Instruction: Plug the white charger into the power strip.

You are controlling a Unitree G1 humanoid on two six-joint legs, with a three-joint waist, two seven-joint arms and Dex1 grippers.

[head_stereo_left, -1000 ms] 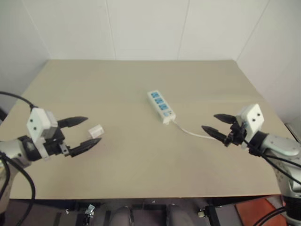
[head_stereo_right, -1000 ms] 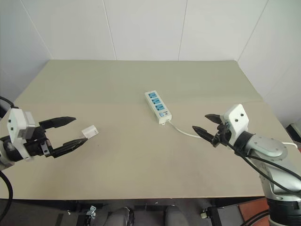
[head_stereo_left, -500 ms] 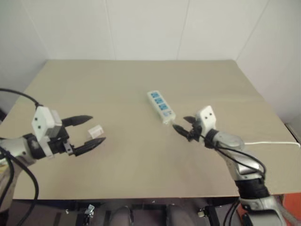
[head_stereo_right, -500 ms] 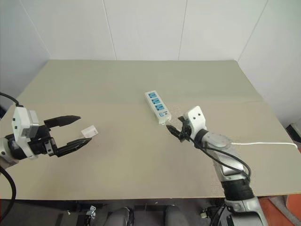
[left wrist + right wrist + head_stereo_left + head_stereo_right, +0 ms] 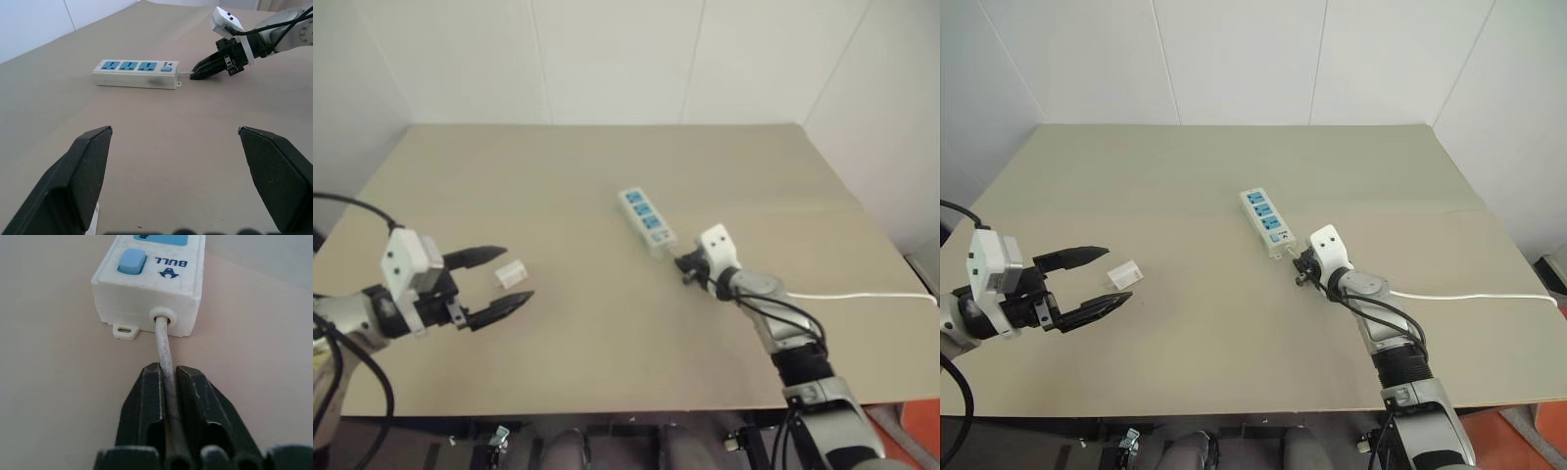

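The left end effector (image 5: 499,278) is hovering low over the near left part of the tan surface (image 5: 578,343), its two black fingers spread wide apart and gripping nothing. The white charger (image 5: 512,273) is lying on the surface in the gap between those fingers, close to the fingertips; whether either finger is touching it cannot be told. In the left wrist view a sliver of the charger is peeking out beside the base of one finger (image 5: 83,176), while the other finger (image 5: 281,171) is standing well apart from it.

Farther in, right of centre, the right end effector (image 5: 1301,272) is reaching forward and leftward with its fingers clenched on the white cord (image 5: 164,350), just behind the point where the cord is leaving the strip. From there the cord is trailing rightward across the surface toward its right edge (image 5: 862,296).

Beyond that grip, near the middle of the surface, the power strip (image 5: 647,220) is lying flat at a slant, its three blue socket faces and small blue switch (image 5: 132,262) facing up, the switch end pointing toward the right end effector. The charger and the strip are lying well apart.
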